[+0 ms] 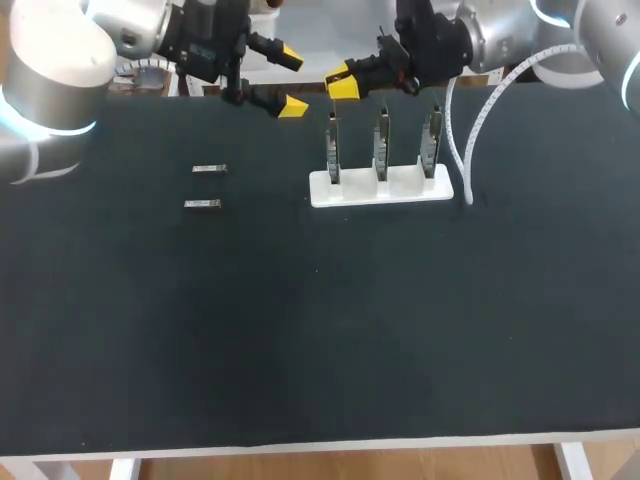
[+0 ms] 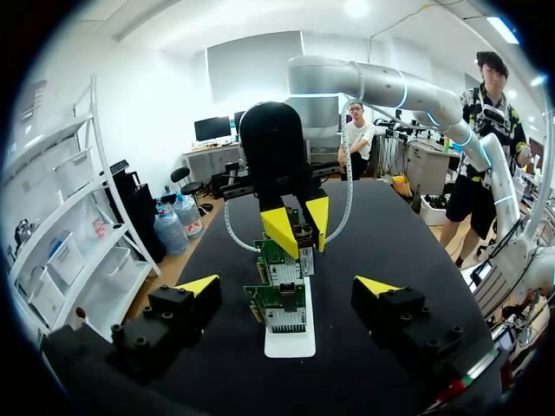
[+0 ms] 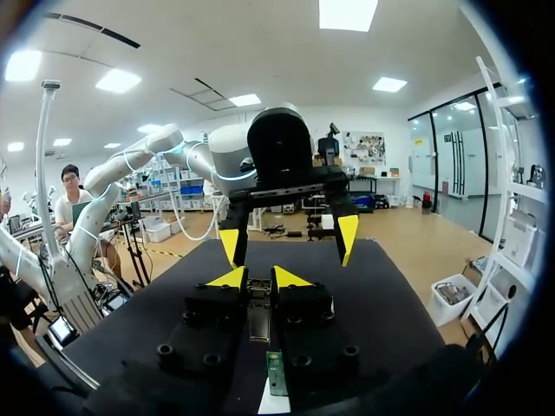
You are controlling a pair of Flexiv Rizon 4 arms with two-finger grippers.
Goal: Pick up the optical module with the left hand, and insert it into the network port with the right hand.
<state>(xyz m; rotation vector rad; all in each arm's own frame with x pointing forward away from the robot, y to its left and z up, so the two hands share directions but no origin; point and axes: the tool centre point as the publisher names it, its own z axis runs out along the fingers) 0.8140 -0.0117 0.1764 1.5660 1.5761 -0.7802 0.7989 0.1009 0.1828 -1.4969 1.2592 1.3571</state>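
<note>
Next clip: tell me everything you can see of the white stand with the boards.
The white stand is a low, rectangular, plastic-looking block lying flat on the black table, toward its far middle. Three green circuit boards stand upright in it, in a row, spaced apart. Only the boards and the table visibly touch it.

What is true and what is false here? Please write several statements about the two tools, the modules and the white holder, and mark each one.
1. The left tool is open and empty. True.
2. The right tool is open. False: it is shut on an optical module.
3. Two more modules lie flat on the table. True.
4. The white holder carries five boards. False: three boards stand upright in it.
</note>
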